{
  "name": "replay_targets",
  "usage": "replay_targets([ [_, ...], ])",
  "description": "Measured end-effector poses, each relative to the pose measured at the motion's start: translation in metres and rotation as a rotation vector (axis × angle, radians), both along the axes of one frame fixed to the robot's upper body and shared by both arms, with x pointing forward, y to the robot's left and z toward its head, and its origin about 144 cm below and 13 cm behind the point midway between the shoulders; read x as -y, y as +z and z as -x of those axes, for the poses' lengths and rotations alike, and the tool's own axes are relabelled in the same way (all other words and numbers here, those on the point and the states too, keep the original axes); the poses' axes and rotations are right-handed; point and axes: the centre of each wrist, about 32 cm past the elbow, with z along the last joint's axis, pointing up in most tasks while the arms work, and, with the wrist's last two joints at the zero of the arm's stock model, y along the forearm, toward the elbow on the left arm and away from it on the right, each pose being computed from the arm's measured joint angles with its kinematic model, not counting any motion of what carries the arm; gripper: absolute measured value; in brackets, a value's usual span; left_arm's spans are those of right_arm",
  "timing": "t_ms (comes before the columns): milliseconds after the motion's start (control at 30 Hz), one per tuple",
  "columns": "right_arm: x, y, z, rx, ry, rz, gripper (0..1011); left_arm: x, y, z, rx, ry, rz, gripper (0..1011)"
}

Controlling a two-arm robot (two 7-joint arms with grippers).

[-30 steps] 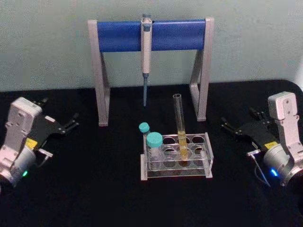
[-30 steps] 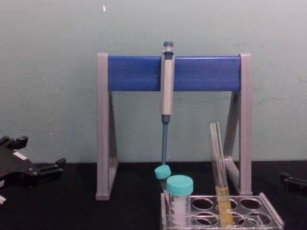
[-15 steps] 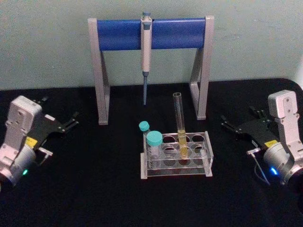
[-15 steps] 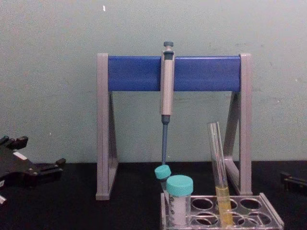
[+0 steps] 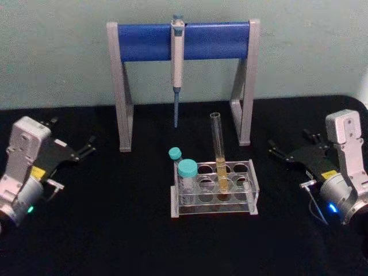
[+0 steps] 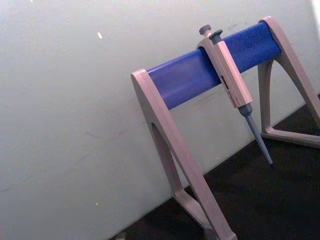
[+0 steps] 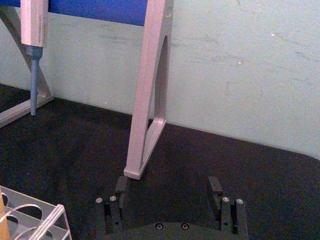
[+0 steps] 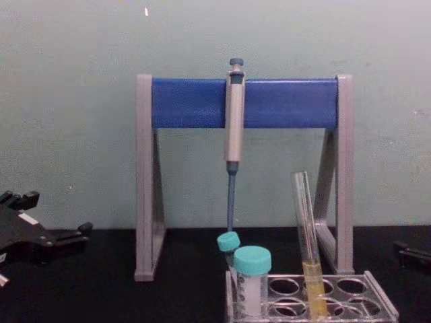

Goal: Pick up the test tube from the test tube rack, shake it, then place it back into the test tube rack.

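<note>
Tall clear glass test tube [image 5: 219,154] with yellow liquid: standing, slightly tilted, in low transparent plastic rack [image 5: 214,191], centre table. Two teal-capped tubes [image 5: 187,173] at rack's left end. Grey-and-blue pipette stand [image 5: 183,42] behind. Left gripper [image 5: 87,148] far left, fingers apart; right gripper [image 5: 275,153] far right, fingers apart, empty.

Test tube [image 5: 219,152]: slim clear glass, yellow liquid low, upright, frame centre.
Test tube rack [image 5: 214,193]: clear plastic, holding it, lower centre.
</note>
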Motion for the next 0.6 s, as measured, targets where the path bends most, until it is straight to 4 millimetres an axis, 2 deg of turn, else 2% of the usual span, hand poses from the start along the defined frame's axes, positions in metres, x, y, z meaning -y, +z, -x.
replay_targets([
  [600,0.0,0.0,0.0,0.0,0.0,0.0,1000,0.0,0.0,0.0,0.0,0.0,0.0,1001],
])
